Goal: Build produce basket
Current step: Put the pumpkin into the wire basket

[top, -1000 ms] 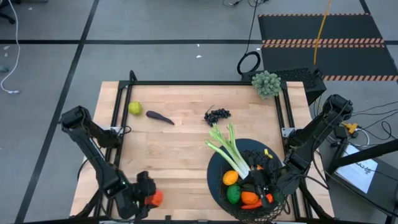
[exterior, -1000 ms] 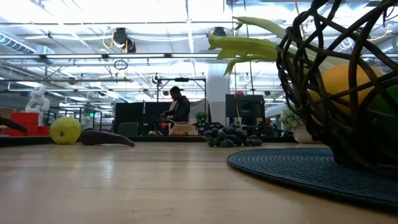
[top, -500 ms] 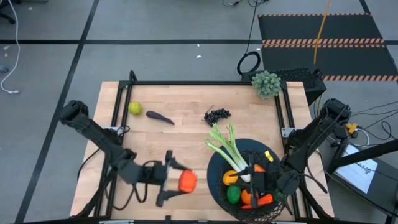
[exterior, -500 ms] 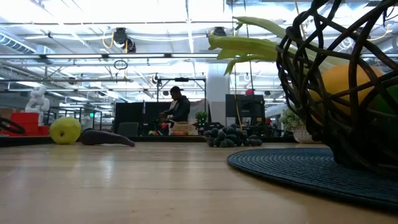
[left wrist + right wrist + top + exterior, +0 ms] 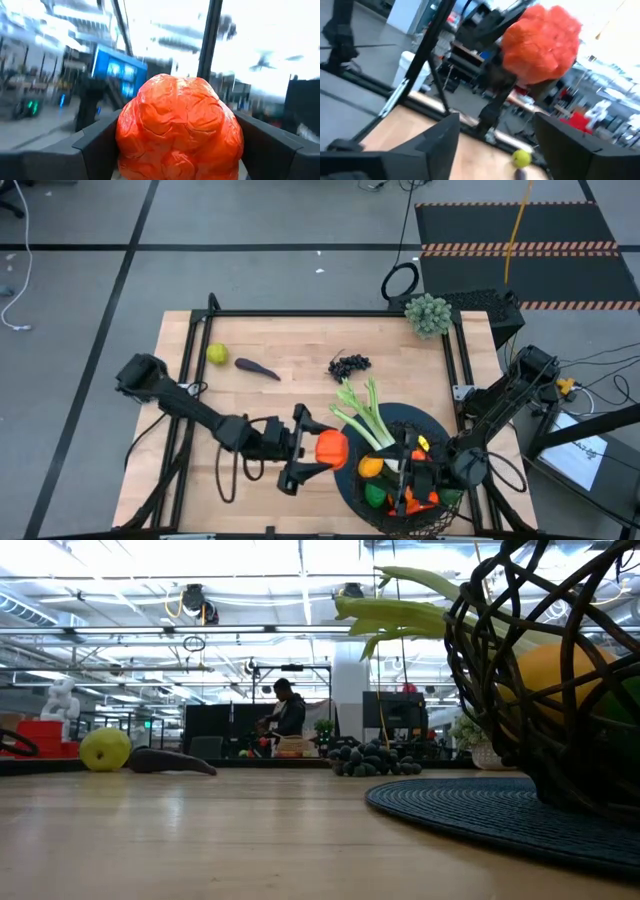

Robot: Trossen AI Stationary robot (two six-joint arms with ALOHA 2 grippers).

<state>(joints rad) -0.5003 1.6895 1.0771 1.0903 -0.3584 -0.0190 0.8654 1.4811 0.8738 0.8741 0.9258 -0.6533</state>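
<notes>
On the far left of the counter (image 5: pixel 250 395) lie a lemon (image 5: pixel 217 354) and, just beside it, a dark eggplant (image 5: pixel 257 368), both well apart from the basket. The left hand (image 5: pixel 312 450) reaches across the middle of the counter, closed on a red-orange bell pepper (image 5: pixel 331 446) that sits squeezed between its two fingers; the pepper hangs just beside the near rim of the basket (image 5: pixel 345 475), not yet over it. The grapes (image 5: pixel 348 365) rest near the counter's middle, beyond the basket.

The risk, as I judge it, is a release too soon: the pepper would strike the rim and roll off across the counter. The celery (image 5: pixel 365 420) leans out over the basket's edge right beside the pepper's path, so a low carry could catch its stalks and drag it out.

Inside the basket an orange (image 5: pixel 370 467), a lime (image 5: pixel 375 494) and a carrot (image 5: pixel 425 502) already crowd the floor. The right hand (image 5: pixel 412 480) hovers over the basket with its fingers spread wide and nothing between them, and it stands in the way of a clean drop. A bumpy grey-green clump (image 5: pixel 428 313) sits at the far right corner, clear of everything.
</notes>
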